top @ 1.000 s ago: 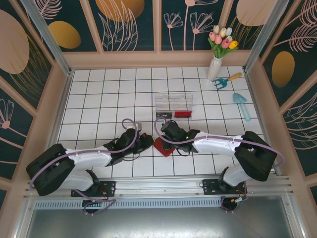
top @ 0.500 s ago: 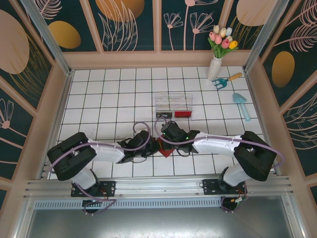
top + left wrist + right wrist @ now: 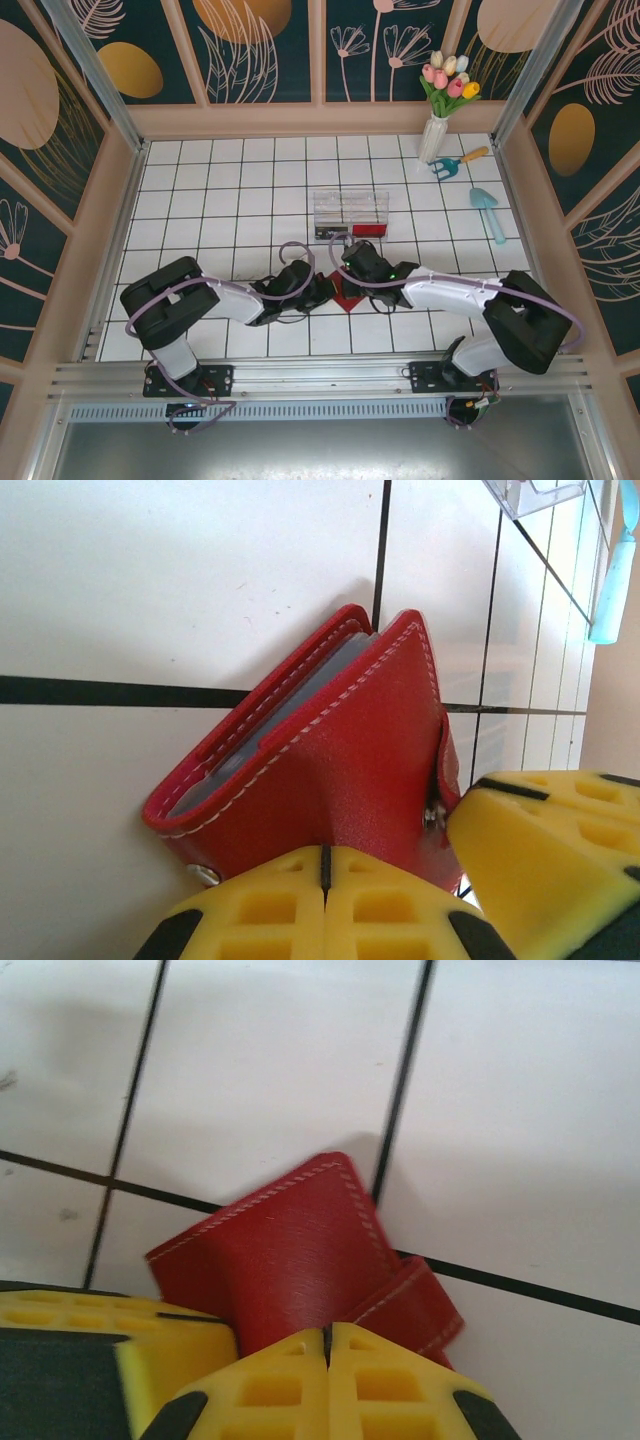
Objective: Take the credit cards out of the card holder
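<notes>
Left arm has swung in to the card holder (image 3: pixel 345 296), centre-frame on the tiled surface (image 3: pixel 230 190). Left fingers (image 3: pixel 260 905) and right fingers (image 3: pixel 390 1380), both closed, press its edges; holder folded, cards not yet out.

The card holder (image 3: pixel 350 770) is red, with pale stitching along its edges and a grey-blue inside. The left gripper (image 3: pixel 325 872) and the right gripper (image 3: pixel 327 1352), both at it, have yellow pads with black patches. The table (image 3: pixel 200 200) under it is white tile with black grout lines. Beyond it, the tulips (image 3: pixel 449 78) are pink, yellow and white.
</notes>
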Available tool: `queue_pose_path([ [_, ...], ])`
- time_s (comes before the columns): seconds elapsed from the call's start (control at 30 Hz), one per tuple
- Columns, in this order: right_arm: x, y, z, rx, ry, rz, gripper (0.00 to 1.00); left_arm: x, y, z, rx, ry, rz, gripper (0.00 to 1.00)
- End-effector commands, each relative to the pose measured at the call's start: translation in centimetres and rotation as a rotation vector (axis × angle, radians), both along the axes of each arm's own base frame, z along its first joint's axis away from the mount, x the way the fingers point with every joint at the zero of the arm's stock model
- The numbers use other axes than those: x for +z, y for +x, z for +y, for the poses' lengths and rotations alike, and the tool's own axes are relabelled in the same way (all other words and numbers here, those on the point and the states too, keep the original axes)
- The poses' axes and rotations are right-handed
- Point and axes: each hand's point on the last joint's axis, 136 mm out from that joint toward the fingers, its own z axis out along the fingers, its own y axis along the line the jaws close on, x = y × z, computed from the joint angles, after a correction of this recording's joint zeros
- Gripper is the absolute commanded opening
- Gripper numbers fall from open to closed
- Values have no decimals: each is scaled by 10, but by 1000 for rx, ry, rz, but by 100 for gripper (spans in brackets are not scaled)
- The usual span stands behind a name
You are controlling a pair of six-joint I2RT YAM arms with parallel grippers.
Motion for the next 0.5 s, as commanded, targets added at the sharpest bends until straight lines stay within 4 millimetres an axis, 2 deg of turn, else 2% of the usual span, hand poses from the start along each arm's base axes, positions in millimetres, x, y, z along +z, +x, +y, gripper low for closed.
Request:
queue_pose_path([
  [0.0, -4, 2, -29, -63, -56, -2, 0, -97, -53, 83, 28, 381, 255, 0],
  [0.2, 4, 7, -51, -130, -68, -29, 0, -94, -51, 82, 21, 389, 236, 0],
  [0.3, 14, 3, -38, -79, 9, -32, 0, -80, -42, 71, -5, 358, 185, 0],
  [0.4, 30, 0, -21, -22, 103, -32, 0, -41, -24, 48, -37, 278, 76, 1],
  [0.47, 43, 2, -14, -19, 145, -44, 0, -6, -10, 37, -41, 244, -19, 21],
])
